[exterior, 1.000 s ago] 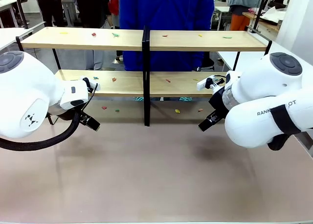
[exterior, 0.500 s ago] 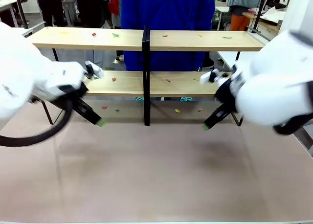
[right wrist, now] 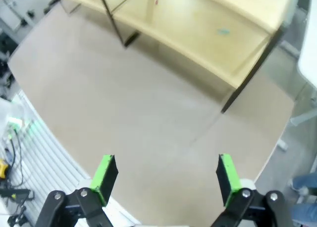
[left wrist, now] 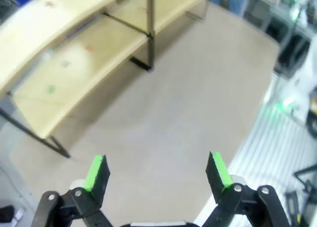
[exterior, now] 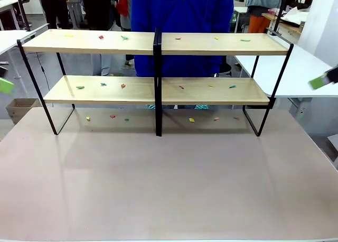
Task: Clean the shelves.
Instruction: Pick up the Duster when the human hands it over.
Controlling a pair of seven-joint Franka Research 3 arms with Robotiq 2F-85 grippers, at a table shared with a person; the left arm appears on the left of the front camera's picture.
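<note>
The shelves point(exterior: 158, 44) stand across the far half of the table, two light-wood boards in a black frame with a centre post. Small coloured scraps point(exterior: 122, 85) lie scattered on both boards and on the table under the lower one. My left gripper point(left wrist: 157, 171) hangs open and empty high above the table, with the shelves point(left wrist: 74, 53) to its upper left. My right gripper point(right wrist: 166, 173) is likewise open and empty, looking down at the shelves point(right wrist: 198, 24). In the front view one green fingertip point(exterior: 5, 85) shows at the left edge and another fingertip point(exterior: 319, 82) at the right edge.
A person in a blue top point(exterior: 182, 9) stands right behind the shelves. The brown tabletop point(exterior: 169, 184) stretches bare in front of them. White tables point(exterior: 296, 67) flank the scene, and a cardboard box point(exterior: 18, 109) sits on the floor at left.
Both arms have swung outward and up from in front of the lower shelf. Only their green tips remain at the front view's side edges.
</note>
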